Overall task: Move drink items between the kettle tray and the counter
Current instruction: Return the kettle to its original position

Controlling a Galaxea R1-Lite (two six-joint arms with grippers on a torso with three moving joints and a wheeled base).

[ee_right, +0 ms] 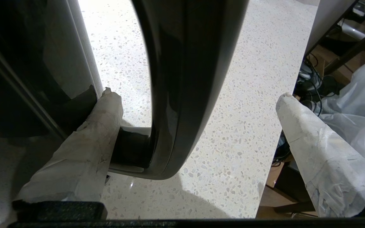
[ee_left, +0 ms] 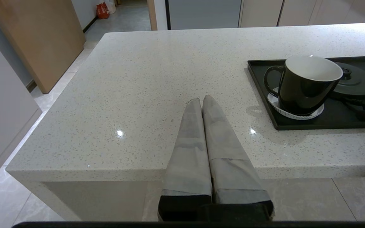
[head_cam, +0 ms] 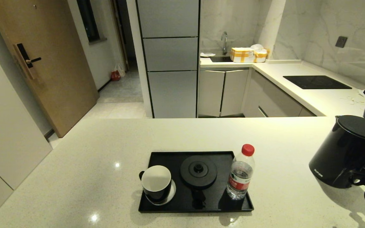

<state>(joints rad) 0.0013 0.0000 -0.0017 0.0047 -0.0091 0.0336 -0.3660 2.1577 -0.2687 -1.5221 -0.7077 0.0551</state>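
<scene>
Spread wide, right hand (ee_right: pixel 195 98) straddles kettle (head_cam: pixel 347 150) handle (ee_right: pixel 176 79), seemingly ungripped, on counter (head_cam: pixel 106 142).

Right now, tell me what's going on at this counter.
The right gripper is open around the loop handle of the black kettle, which stands on the counter to the right of the tray. On the tray, the mug and water bottle flank the empty kettle base. The left gripper is shut, idle over the counter's near edge.
</scene>
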